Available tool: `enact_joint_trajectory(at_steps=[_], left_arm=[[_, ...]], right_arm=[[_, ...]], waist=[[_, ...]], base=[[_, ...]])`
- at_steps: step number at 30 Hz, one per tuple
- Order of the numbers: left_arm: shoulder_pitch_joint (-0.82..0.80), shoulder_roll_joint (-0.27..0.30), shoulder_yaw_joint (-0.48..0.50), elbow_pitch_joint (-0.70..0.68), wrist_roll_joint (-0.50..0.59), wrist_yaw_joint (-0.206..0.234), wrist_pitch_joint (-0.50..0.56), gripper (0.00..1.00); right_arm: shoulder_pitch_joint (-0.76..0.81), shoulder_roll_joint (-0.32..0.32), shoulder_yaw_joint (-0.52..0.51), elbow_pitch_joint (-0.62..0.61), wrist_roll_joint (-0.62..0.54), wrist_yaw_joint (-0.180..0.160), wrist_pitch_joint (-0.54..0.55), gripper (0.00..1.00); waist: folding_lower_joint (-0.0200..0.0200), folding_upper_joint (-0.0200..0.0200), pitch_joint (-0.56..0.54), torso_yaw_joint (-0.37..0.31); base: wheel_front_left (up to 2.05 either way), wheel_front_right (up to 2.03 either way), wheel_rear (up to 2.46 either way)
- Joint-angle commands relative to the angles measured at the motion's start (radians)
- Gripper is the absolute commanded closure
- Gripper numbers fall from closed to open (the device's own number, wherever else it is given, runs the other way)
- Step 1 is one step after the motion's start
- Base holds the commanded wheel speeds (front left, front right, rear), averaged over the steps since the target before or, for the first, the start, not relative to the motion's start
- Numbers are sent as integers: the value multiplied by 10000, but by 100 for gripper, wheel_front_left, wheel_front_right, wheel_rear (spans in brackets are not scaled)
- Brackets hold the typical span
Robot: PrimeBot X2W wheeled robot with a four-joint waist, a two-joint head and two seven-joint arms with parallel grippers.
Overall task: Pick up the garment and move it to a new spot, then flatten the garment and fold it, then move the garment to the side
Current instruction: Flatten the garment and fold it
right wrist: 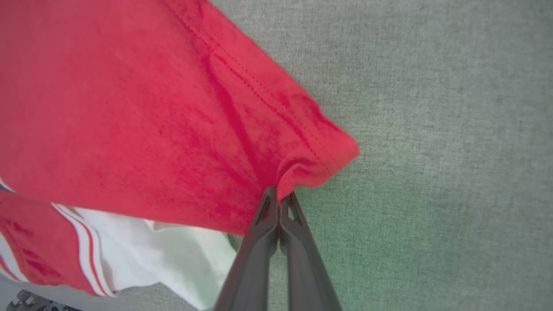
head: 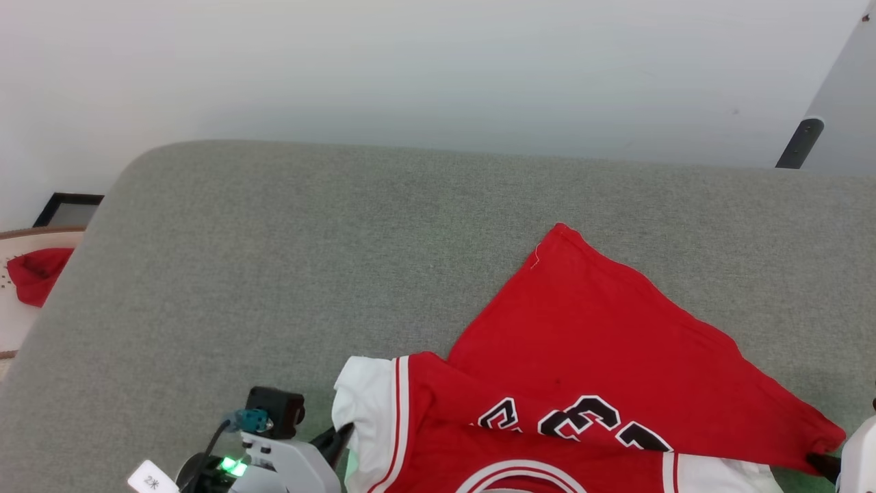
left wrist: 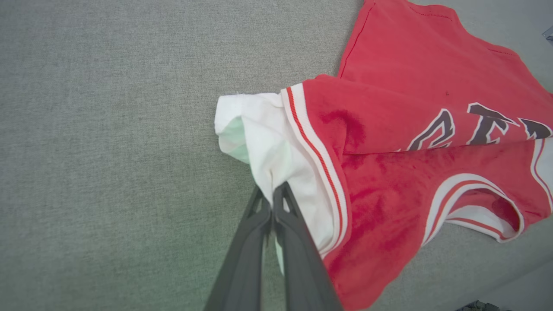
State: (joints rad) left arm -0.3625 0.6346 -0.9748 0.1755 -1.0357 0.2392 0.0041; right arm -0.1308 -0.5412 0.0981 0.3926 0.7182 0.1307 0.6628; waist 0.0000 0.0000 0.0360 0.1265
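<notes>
Left wrist view: our left gripper (left wrist: 272, 198) pinching white short sleeve (left wrist: 268, 138) of red jersey garment (left wrist: 389, 181) with black white-edged lettering, fingers pressed together on cloth. Right wrist view: our right gripper (right wrist: 279, 196) clamped on red hem corner (right wrist: 319, 162) of garment. We see garment lying partly folded over itself on grey fabric-covered bench (head: 274, 260), toward near right. Well apart at far left, off bench, plain red cloth (head: 34, 274).

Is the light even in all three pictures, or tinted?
Head view: soft, even light, sharp; a green lamp glows lower left. Left wrist view: green tint on the white sleeve by the fingers. Right wrist view: green cast on the grey surface.
</notes>
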Motion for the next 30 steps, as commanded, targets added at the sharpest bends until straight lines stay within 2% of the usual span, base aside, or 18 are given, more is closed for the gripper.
enact_joint_trajectory(at_steps=[1, 2, 9, 17, 20, 24, 27, 28, 30], left_arm=[[104, 12, 11, 33, -28, 19, -39, 100], [109, 22, 15, 43, -33, 16, -47, 100], [124, 11, 0, 55, -33, 40, -86, 100], [-54, -50, -32, -44, 113, 37, -126, 100], [-204, -126, -80, -81, 195, 0, -114, 100], [-364, -241, -153, -87, 295, -83, -89, 100], [-681, -503, -293, -5, 449, -221, -26, 100], [-681, -503, -293, -5, 449, -221, -26, 100], [-949, -743, -389, 125, 554, -387, 5, 100]], right_arm=[[35, 48, -115, 13, -172, 0, -98, 21], [31, 79, -108, -2, -247, 0, -129, 0], [210, 22, -400, -865, -399, 0, -239, 0], [-84, 14, -811, -3159, -1031, 2, -140, 0], [-584, -17, -532, -3803, -1289, 0, -308, 0], [-1320, -174, 15, -4034, -1604, 0, -531, 0], [-2519, -436, 934, -3557, -1611, 0, -1033, 0], [-2519, -436, 934, -3557, -1611, 0, -1033, 0], [-3437, -619, 1659, -2911, -1590, -2, -1293, 0]], waist=[[0, 0, 0, -6], [0, 0, 4, -13], [0, 0, 29, 21], [0, 0, 280, 290], [0, 0, 436, 481], [0, 0, 596, 743], [0, 0, 836, 1215], [0, 0, 836, 1215], [0, 0, 1041, 1609]], base=[[0, 0, 0], [0, 0, 0], [0, 0, 0], [0, 0, 0], [0, 0, 0], [0, 0, 0], [0, 0, 0], [0, 0, 0], [0, 0, 0]])
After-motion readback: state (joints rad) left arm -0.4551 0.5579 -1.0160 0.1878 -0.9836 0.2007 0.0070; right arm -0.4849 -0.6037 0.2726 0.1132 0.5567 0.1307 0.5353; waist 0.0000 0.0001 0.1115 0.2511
